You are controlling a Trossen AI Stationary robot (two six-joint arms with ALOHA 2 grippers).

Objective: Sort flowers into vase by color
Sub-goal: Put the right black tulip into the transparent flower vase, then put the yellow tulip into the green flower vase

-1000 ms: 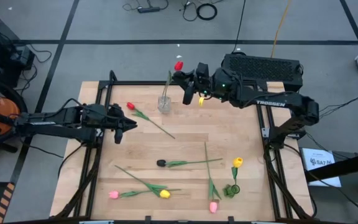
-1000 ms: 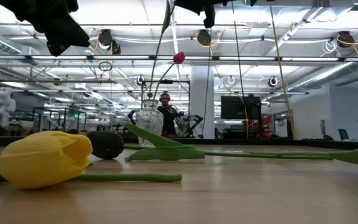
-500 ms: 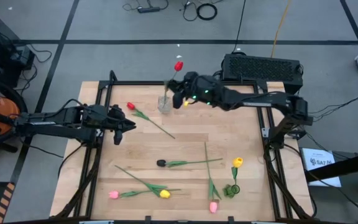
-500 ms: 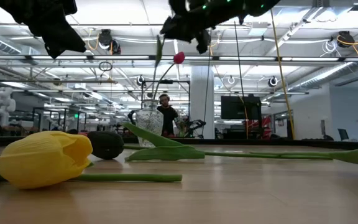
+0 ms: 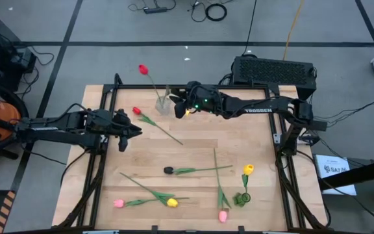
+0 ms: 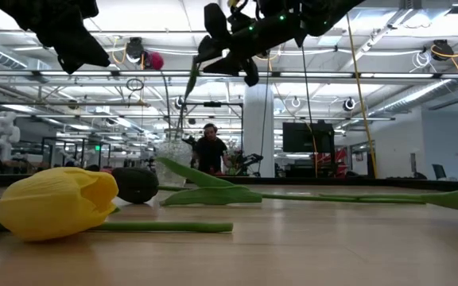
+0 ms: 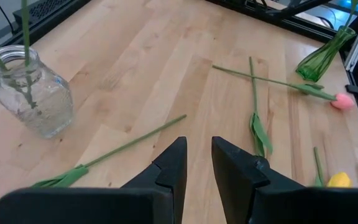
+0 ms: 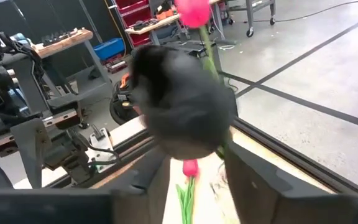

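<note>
A clear glass vase stands near the table's far edge with a red tulip in it; the stem leans toward the far left. My right gripper is just right of the vase, open, its fingers either side of a dark tulip's stem. My left gripper hovers open over the left half of the table, holding nothing. Beside it a second red tulip lies flat on the wood. Another dark tulip lies in the middle. My right gripper comes level from the table's right at the upright dark tulip's stem above the vase mouth. Its fingers stand apart around that dark tulip's stem. A dark blur in the wrist view hides the spot, so I cannot tell whether a finger touches the stem or the vase.
Near the front edge lie a pink tulip, a yellow one and another pink one. A small green vase holds a yellow tulip at the near right. The stems of a dark tulip and a pink one lie between the vases.
My right gripper has come down and toward the table's left, reaching the glass vase. The red tulip in the vase has swung over, its head moving from above the vase toward the far left. The vase has shifted a little to the left.
</note>
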